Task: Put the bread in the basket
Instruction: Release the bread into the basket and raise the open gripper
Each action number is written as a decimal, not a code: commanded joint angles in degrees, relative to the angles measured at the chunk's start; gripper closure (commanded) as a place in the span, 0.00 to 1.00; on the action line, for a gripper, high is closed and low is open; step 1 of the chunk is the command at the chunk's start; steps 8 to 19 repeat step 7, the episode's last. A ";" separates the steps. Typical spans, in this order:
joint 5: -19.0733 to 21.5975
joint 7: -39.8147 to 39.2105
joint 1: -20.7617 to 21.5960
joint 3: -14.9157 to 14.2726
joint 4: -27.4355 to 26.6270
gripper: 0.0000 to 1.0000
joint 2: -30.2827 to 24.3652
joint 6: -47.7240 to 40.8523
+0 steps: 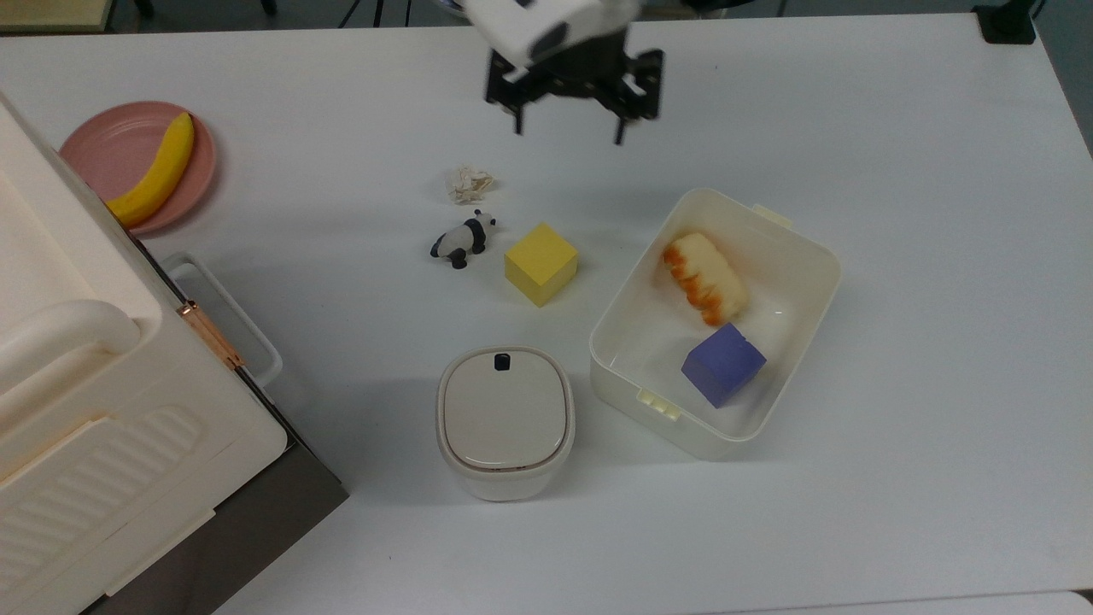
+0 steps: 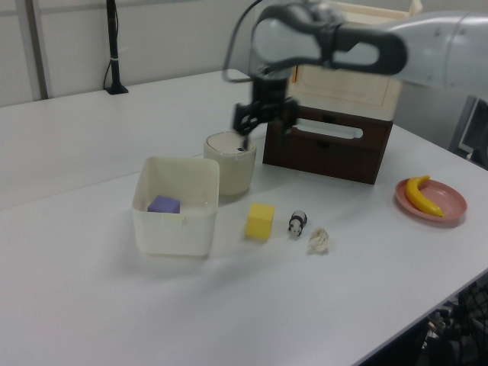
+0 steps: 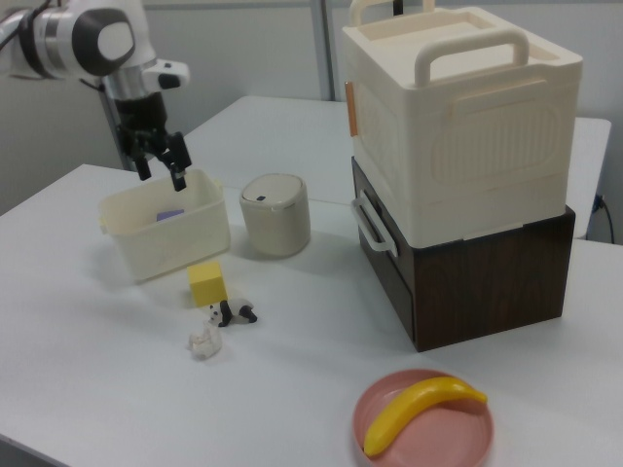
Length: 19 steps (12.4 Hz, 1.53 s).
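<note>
Diagonally, bread (image 1: pixel 704 278) lies inside basket (image 1: pixel 803 248), beside purple cube (image 1: pixel 722 362).

The bread (image 1: pixel 705 278) lies inside the basket (image 1: pixel 801 342), aslant along the wall nearer the table's (image 1: pixel 922 478) far edge, its orange-streaked side turned toward the top view's left. A purple cube (image 1: pixel 722 362) sits in the basket too, just beside the bread's near end. The claw (image 1: pixel 570 109) hangs over the table near the far edge, fingers spread wide, holding nothing, well apart from the basket. A yellow cube (image 1: pixel 540 263) stands just off the basket's left wall, with a panda (image 1: pixel 462 239) and a paper wad (image 1: pixel 470 184) beyond it. A lidded canister (image 1: pixel 505 420) sits near the basket's near-left corner. A banana (image 1: pixel 156 172) rests on a pink plate (image 1: pixel 102 154) by the table's left edge.
</note>
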 commanded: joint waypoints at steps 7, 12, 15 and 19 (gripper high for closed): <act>-1.41 -9.57 -6.02 -2.53 -2.30 0.00 -4.13 -1.93; -1.41 -9.57 -6.02 -2.53 -2.30 0.00 -4.13 -1.93; -1.41 -9.57 -6.02 -2.53 -2.30 0.00 -4.13 -1.93; -1.41 -9.57 -6.02 -2.53 -2.30 0.00 -4.13 -1.93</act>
